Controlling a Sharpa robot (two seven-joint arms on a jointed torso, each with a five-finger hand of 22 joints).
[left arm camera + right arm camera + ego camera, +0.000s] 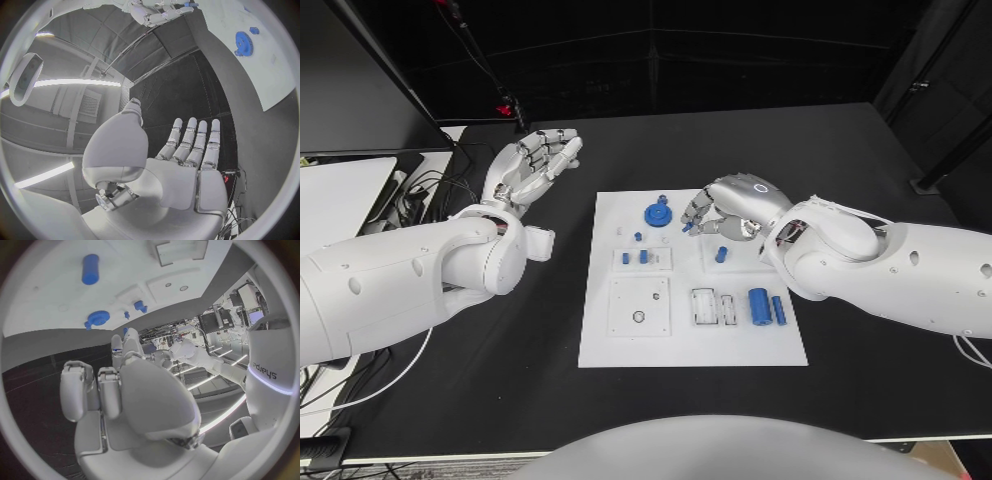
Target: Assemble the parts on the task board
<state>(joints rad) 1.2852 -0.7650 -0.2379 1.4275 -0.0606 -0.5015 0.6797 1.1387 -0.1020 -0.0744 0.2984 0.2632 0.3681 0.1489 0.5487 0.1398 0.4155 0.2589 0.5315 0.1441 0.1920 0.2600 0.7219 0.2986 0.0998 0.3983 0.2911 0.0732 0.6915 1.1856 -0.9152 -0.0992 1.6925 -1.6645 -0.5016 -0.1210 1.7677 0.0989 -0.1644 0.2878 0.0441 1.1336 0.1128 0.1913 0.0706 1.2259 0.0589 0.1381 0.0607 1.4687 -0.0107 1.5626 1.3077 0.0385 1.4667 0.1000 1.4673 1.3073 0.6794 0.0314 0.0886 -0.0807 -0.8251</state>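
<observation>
The white task board [625, 345] lies in the middle of the black table. A large blue gear [656, 215] with a small gear [664, 201] beside it sits near the board's far edge. Small blue pegs [636, 258] stand in a left block, and another peg [721, 254] stands further right. A blue cylinder [759, 305] and a blue bar [777, 310] lie at the right. My right hand [733, 205] hovers over the board's far right and pinches a small blue part [688, 228] at its fingertips [125, 342]. My left hand [531, 165] is off the board to the far left, fingers [190, 142] straight and spread, holding nothing.
Cables [423, 190] and a white surface [336, 200] lie along the table's left side. A recessed white block with a hole [640, 305] and two empty slots [714, 305] sit on the board's near half. From the left wrist, the board's edge [269, 75] and gear [242, 42] show.
</observation>
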